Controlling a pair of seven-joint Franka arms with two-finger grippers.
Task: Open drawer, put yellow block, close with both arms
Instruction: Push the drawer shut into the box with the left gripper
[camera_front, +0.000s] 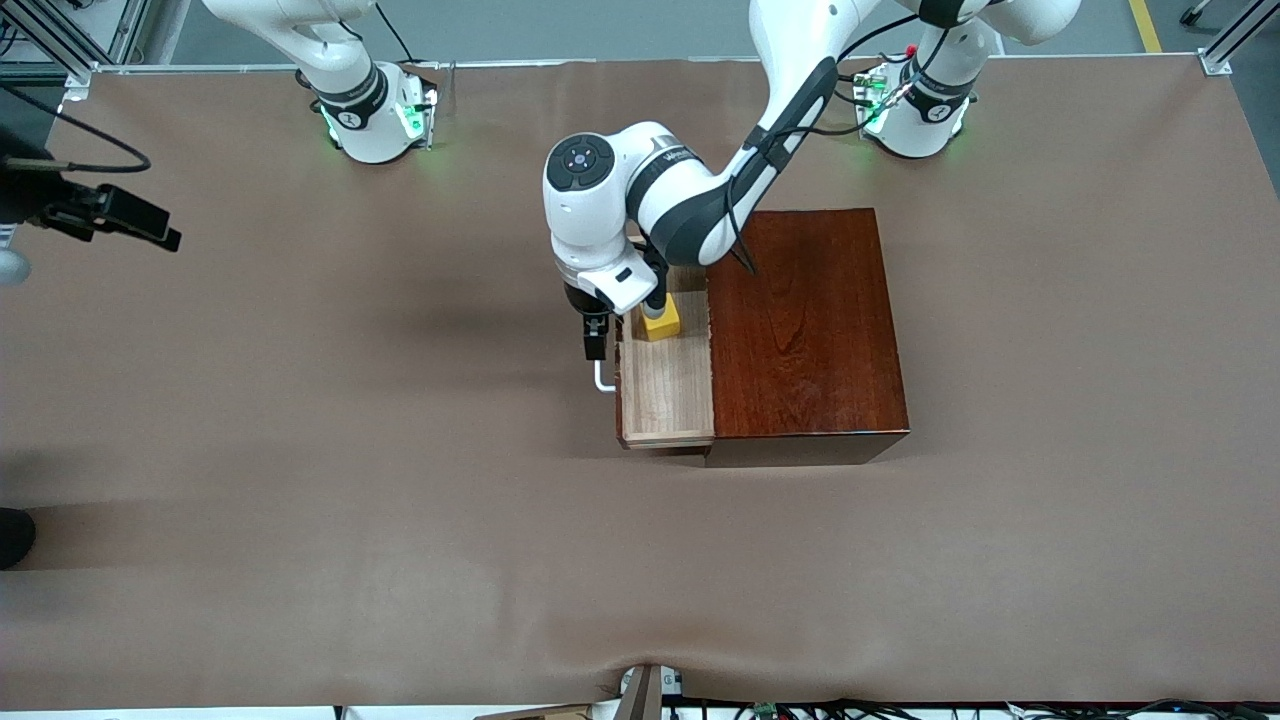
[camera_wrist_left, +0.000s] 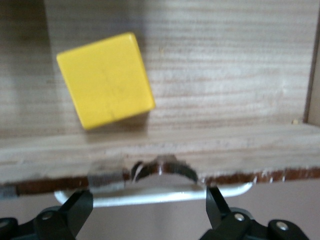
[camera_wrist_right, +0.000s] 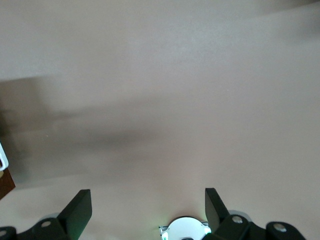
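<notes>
The dark reddish-brown box (camera_front: 805, 330) stands mid-table. Its light-wood drawer (camera_front: 668, 390) is pulled out toward the right arm's end of the table. The yellow block (camera_front: 660, 320) lies in the drawer, at the part farther from the front camera; it also shows in the left wrist view (camera_wrist_left: 105, 80). My left gripper (camera_front: 597, 338) hangs open and empty just over the drawer's front board and white handle (camera_front: 603, 380). In the left wrist view the handle (camera_wrist_left: 155, 195) runs between the left gripper's (camera_wrist_left: 150, 215) spread fingertips. My right gripper (camera_wrist_right: 147, 210) is open and empty, high over bare table near its base.
Brown paper covers the table (camera_front: 300, 450). My black right gripper (camera_front: 100, 210) juts in at the right arm's end. The left arm's forearm (camera_front: 690, 200) hangs over the box's edge. The right arm's base (camera_wrist_right: 185, 231) shows under the right gripper.
</notes>
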